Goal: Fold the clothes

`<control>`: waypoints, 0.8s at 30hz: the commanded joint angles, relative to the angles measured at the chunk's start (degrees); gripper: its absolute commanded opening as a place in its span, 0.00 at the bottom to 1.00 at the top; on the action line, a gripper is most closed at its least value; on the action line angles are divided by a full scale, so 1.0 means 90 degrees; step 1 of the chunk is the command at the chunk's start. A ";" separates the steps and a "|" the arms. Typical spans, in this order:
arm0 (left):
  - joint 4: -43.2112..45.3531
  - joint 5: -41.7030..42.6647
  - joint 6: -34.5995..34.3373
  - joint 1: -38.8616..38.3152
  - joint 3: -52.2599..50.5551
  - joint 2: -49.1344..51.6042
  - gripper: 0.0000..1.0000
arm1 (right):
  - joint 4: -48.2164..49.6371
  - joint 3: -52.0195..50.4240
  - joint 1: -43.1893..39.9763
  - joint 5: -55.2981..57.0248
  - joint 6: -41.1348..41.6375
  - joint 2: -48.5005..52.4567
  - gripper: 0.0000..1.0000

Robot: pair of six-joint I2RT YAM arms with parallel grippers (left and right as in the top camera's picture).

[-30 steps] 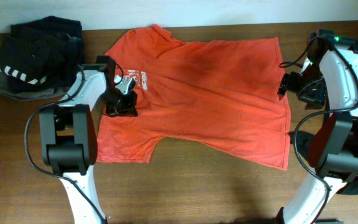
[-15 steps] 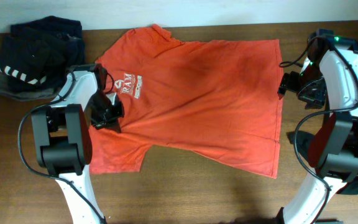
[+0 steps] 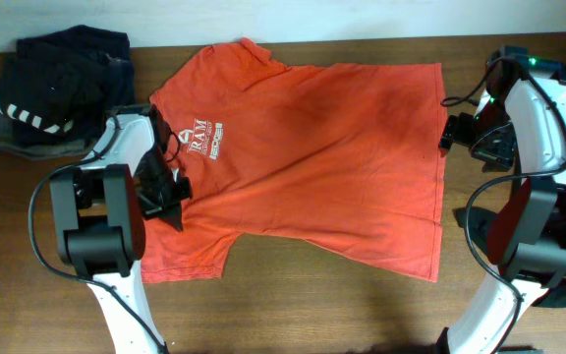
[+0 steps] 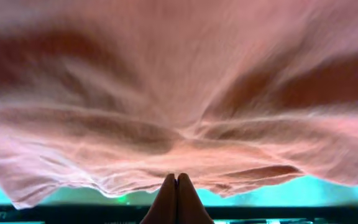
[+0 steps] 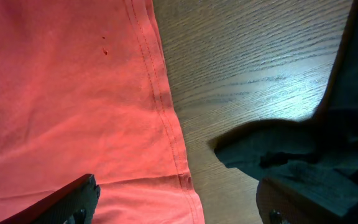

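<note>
Orange-red shirt (image 3: 322, 147) lies spread flat across a brown wooden table (image 3: 312, 315), collar toward the left, hem toward the right, with its small white logo (image 3: 202, 141) facing up. At the shirt's left side, by the sleeve, the left gripper (image 3: 162, 187) has its jaws pressed fully together; its wrist camera shows the fingertips (image 4: 176, 185) meeting at the fabric, which puckers and hangs in folds just beyond them, so it appears to pinch the shirt. At the right side, the right gripper (image 3: 460, 133) hovers just off the hem with its jaws spread wide, holding nothing. A black cloth (image 5: 303, 168) lies beside that hem. A dark striped pile (image 3: 57, 88) sits at the far left corner.
</note>
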 commanded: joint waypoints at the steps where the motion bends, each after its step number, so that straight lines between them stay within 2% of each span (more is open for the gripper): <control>1: -0.0012 -0.0073 -0.0172 -0.0160 -0.0367 -0.0304 0.00 | 0.0044 0.0080 -0.0012 -0.0056 -0.0068 -0.0192 0.86; 12: 0.1994 -0.0287 -0.0134 -0.0233 -0.0610 -0.1379 0.00 | 0.0299 0.0080 -0.0012 -0.0131 -0.0068 -0.0189 0.87; 13: 0.2106 -0.0287 -0.0126 -0.0233 -0.0610 -0.1443 0.00 | 0.0296 0.0080 -0.0012 -0.0129 -0.0068 -0.0189 0.89; 19: 0.2477 -0.0610 -0.0121 -0.0233 -0.0685 -0.1462 0.00 | 0.0338 0.0080 -0.0012 -0.0143 -0.0066 -0.0189 0.90; 24: 0.3298 -0.0714 0.0163 -0.0231 -0.1042 -0.1355 0.00 | 0.0398 0.0080 -0.0012 -0.0299 -0.0068 -0.0189 0.90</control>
